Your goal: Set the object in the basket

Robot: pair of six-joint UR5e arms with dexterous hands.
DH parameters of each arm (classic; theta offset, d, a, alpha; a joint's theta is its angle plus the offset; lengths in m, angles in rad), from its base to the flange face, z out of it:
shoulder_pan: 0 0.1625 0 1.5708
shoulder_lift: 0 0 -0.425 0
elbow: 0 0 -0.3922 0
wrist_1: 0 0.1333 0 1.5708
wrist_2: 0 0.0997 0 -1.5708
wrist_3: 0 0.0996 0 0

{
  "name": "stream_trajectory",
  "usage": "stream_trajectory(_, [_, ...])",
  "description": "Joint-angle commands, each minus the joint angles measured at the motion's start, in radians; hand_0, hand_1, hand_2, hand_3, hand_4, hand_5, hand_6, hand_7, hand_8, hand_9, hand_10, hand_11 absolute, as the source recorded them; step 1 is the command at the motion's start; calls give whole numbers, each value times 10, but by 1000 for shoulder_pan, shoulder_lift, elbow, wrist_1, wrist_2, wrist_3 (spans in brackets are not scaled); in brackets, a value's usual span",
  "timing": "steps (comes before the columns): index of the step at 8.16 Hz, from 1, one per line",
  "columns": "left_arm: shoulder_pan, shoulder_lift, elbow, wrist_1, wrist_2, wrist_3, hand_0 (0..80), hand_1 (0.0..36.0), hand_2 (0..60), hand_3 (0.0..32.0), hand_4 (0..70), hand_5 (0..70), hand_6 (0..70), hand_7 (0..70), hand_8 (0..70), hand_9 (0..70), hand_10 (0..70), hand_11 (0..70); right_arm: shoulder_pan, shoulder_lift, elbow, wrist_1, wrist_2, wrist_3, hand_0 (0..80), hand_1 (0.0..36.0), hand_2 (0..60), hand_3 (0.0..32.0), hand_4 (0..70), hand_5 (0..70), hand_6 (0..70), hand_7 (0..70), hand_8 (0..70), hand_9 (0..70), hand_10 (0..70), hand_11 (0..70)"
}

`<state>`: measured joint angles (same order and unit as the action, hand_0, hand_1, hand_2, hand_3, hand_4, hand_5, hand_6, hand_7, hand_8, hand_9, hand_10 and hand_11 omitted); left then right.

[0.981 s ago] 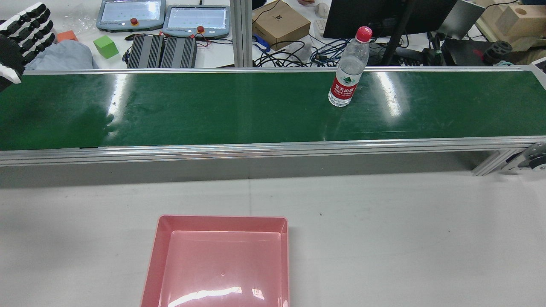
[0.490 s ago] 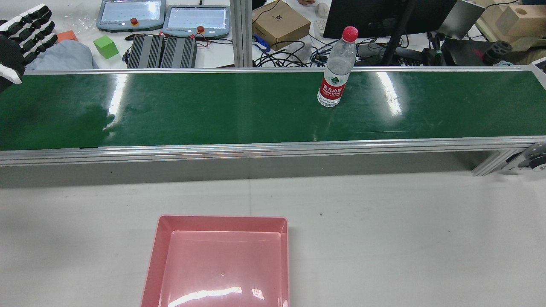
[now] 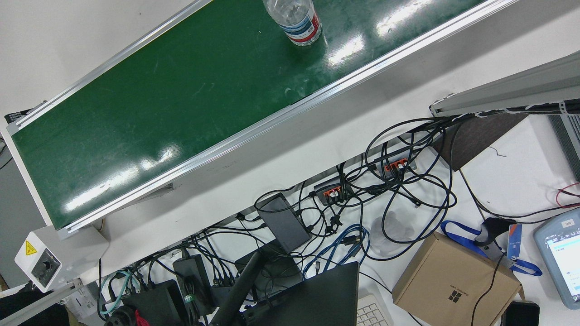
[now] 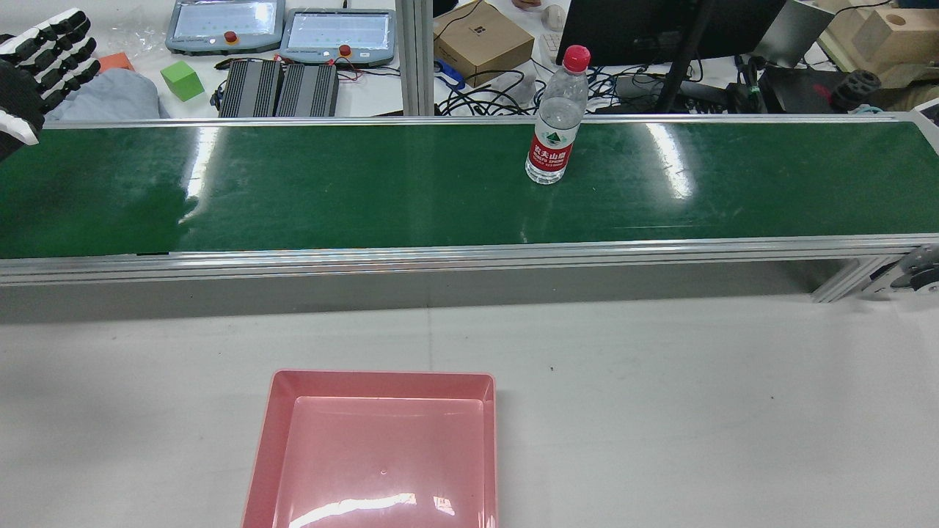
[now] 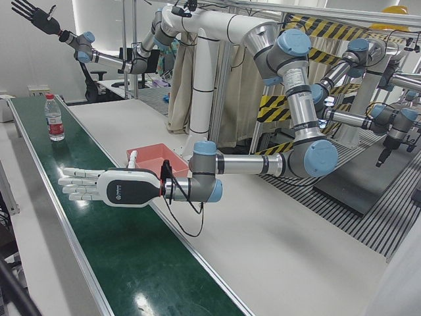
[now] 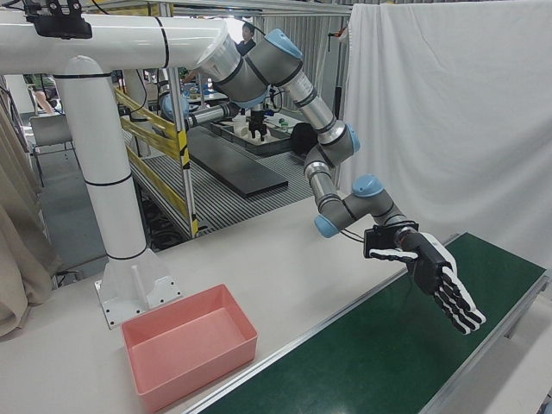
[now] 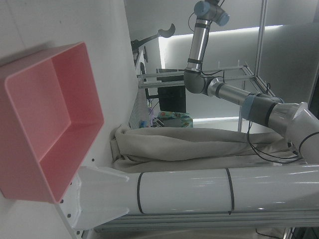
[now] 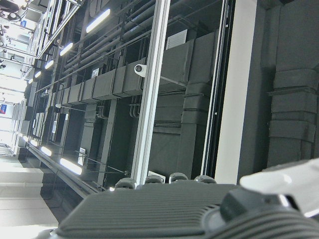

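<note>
A clear water bottle [image 4: 555, 125] with a red cap and red label stands upright on the green conveyor belt [image 4: 352, 198]; it also shows as the bottle [image 3: 297, 18] and the bottle [image 5: 55, 118]. My left hand [image 4: 33, 70] hovers open over the belt's left end, fingers stretched flat, far from the bottle; it shows too as the left hand [image 5: 99, 186] and the left hand [image 6: 444, 285]. My right hand [image 5: 31, 13] is raised high, open with fingers spread. The empty pink basket [image 4: 381, 378] sits on the white table near the robot, also in view as the basket [image 6: 190, 345] and the basket [image 7: 50, 124].
Behind the belt lies a cluttered desk with two teach pendants [image 4: 282, 26], a green cube [image 4: 181, 79], a cardboard box [image 4: 480, 40], a monitor and cables. The white pedestal [image 6: 103, 181] stands behind the basket. The belt's aluminium rail [image 4: 440, 253] runs between belt and table.
The bottle has travelled left along the belt in the rear view, toward my left hand. My left hand has hardly moved.
</note>
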<state>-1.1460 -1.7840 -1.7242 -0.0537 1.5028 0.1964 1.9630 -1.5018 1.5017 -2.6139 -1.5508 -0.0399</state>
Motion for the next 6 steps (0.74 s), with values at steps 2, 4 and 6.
stream_trajectory(2, [-3,0,0,0,-1,0,588,58,0,0,14,75,0,0,4,17,3,24,1,0,0,0,0,0,0,0,0,0,0,0,0,0,0,0,0,0])
stream_trajectory(4, [-4,0,-2,0,1,0,591,61,0,0,14,78,0,0,4,17,6,28,1,0,0,0,0,0,0,0,0,0,0,0,0,0,0,0,0,0])
stream_trajectory(6, [-1,0,-3,0,1,0,593,62,0,0,15,78,0,0,3,17,5,28,-1,0,0,0,1,0,0,0,0,0,0,0,0,0,0,0,0,0])
